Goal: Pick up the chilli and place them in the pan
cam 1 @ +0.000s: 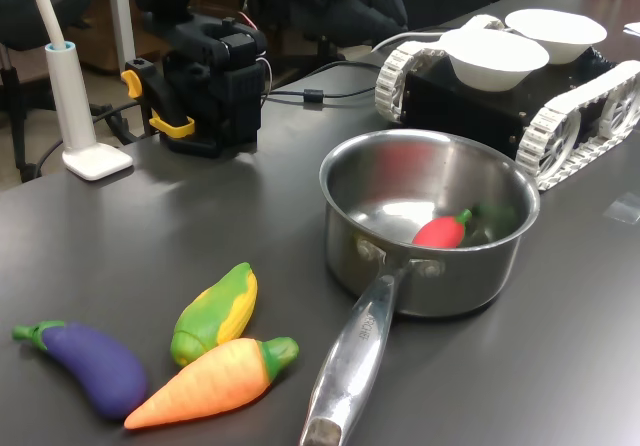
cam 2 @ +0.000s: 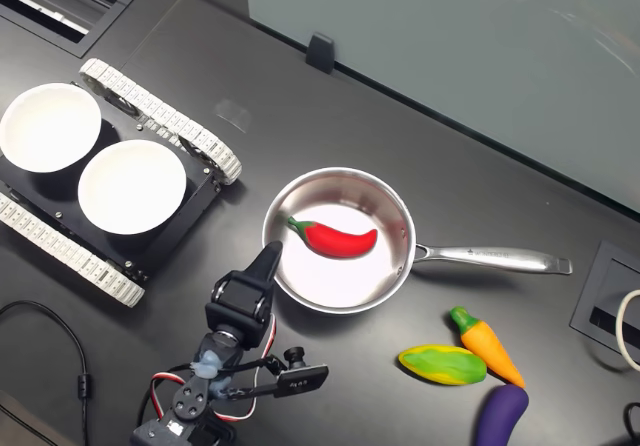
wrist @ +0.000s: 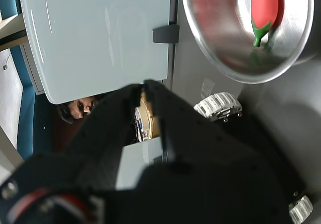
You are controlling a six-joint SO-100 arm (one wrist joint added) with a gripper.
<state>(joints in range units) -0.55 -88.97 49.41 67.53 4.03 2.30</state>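
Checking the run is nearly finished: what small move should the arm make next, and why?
Probably draw back toward its base. The chilli already lies inside the pan, and the gripper hangs high above the pan's rim holding nothing; its jaws are shut.

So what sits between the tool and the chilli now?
Only open air: in the second exterior view the tool is high above the pan's rim, and the chilli lies inside on the bare pan floor.

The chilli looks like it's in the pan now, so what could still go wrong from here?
1. In the second exterior view the gripper is high above the pan rim; coming down carelessly might nudge or spin the pan.
2. The tracked vehicle carrying two white bowls stands close beside the arm, so a wide retreat could clip it.
3. The chilli lies loose inside, so a bumped pan could send it sliding.
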